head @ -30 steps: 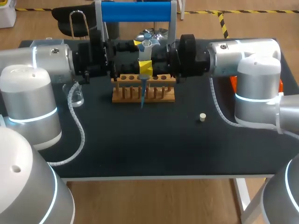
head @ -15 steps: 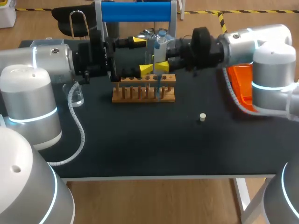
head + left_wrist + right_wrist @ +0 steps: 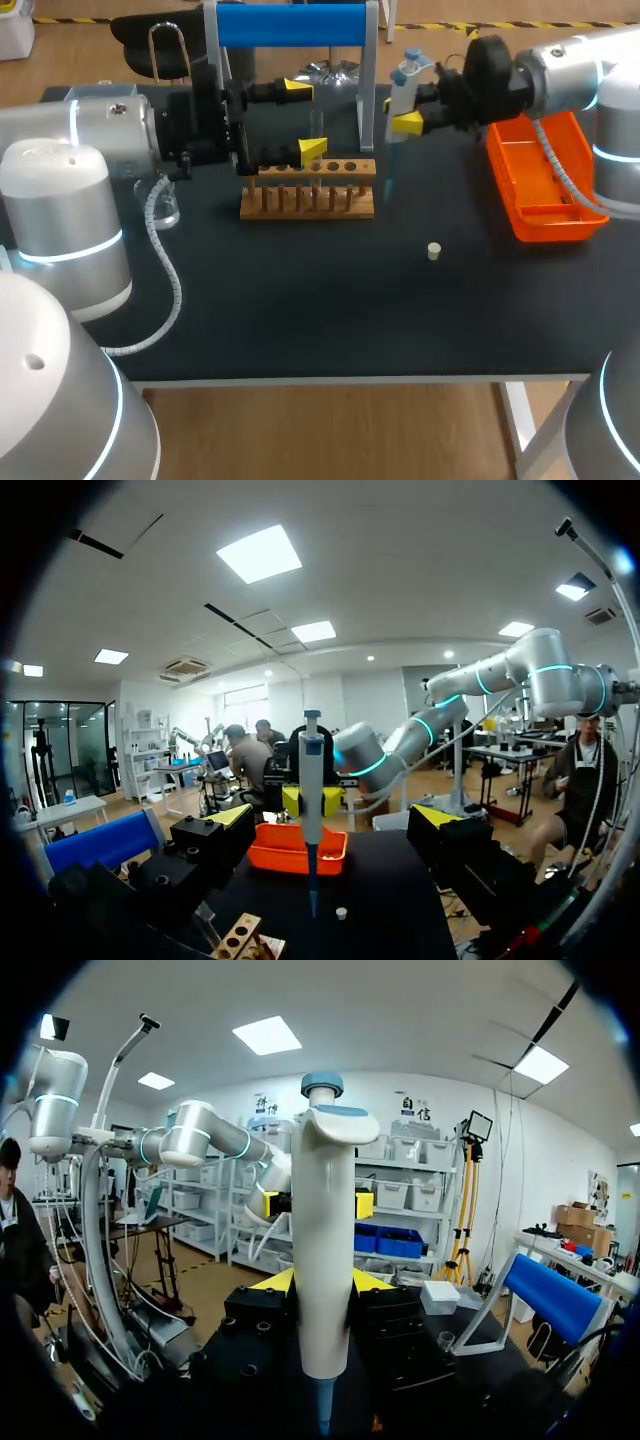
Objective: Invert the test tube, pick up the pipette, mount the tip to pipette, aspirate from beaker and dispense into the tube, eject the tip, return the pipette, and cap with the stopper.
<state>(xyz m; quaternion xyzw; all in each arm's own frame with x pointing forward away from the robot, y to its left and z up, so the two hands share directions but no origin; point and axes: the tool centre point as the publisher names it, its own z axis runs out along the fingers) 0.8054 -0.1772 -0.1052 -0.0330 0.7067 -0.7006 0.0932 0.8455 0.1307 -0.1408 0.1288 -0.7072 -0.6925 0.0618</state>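
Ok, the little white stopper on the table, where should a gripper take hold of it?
Probably across its round sides, from straight above: the stopper is short, sits low on the table and stands apart from the rack, leaving room around it.

Black table, wooden floor, ceiling light panels

Left arm and right arm: chunky silver-white tubes, glowing cyan rings, black wrists, coiled white cables, yellow fingertips.

Black table has a wooden tube rack toward the back, orange tray off to its right. Little white stopper sits alone, nearer the front.
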